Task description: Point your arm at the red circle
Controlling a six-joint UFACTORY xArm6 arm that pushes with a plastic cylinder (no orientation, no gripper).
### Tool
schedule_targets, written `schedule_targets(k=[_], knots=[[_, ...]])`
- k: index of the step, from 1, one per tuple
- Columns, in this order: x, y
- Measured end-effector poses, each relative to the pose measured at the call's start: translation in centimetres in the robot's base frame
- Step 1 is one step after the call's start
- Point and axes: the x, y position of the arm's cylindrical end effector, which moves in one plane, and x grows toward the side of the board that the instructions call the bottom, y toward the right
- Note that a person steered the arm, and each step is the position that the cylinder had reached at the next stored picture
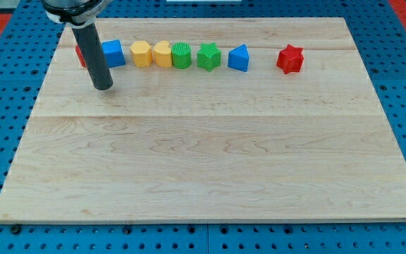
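So my end effector is just a bare rod, nothing to clench or release, and my tip [103, 86] sits on the bench [203, 162] near the view's top left. The red circle [80, 55] is right behind the rod, mostly hidden, touching the blue block [114, 53]. Rest of the row runs right: two yellow blocks [141, 53] [162, 53], green cylinder [181, 55], green star [208, 56], blue block [239, 58], then a red star [290, 59] well apart

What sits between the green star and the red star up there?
Only the blue block lies between the green star and the red star, in the camera view.
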Motion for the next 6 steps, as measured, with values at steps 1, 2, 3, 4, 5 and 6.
schedule_targets(k=[1, 2, 3, 4, 5, 6], knots=[[0.00, -0.02], [0.09, 0.01], [0.07, 0.01], [0.24, 0.01], [0.24, -0.21], [0.79, -0.68]])
